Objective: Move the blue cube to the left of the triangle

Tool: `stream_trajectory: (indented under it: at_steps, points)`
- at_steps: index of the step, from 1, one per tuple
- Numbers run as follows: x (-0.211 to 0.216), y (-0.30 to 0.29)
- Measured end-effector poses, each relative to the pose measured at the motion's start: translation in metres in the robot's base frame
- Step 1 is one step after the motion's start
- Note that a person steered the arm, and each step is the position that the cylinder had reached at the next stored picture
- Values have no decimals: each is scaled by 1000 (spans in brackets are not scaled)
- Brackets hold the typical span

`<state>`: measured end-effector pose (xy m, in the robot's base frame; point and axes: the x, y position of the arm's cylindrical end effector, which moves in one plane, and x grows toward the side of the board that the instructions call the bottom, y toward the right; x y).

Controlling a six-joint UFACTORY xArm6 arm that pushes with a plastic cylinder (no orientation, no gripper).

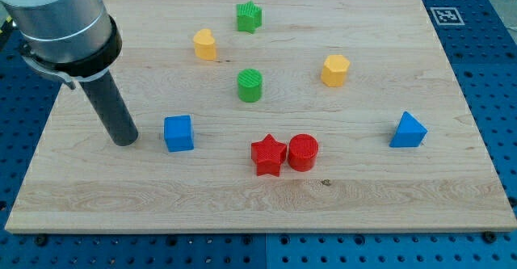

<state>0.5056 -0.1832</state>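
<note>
The blue cube (pixel 178 132) sits on the wooden board (pixel 242 196) at the view's left of centre. The blue triangle (pixel 408 130) lies far off at the view's right. My tip (pixel 125 142) rests on the board just left of the blue cube, with a small gap between them. The dark rod rises from the tip toward the view's top left.
A red star (pixel 268 155) and a red cylinder (pixel 304 152) touch each other between the cube and the triangle. A green cylinder (pixel 250 85), a green star (pixel 249 16), a yellow heart-like block (pixel 205 44) and a yellow hexagon (pixel 334 70) lie further up.
</note>
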Motion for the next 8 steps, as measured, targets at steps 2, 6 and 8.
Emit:
stream_trajectory:
  at_steps: [2,6,8]
  points:
    - [0,41]
    - [0,146]
    - [0,210]
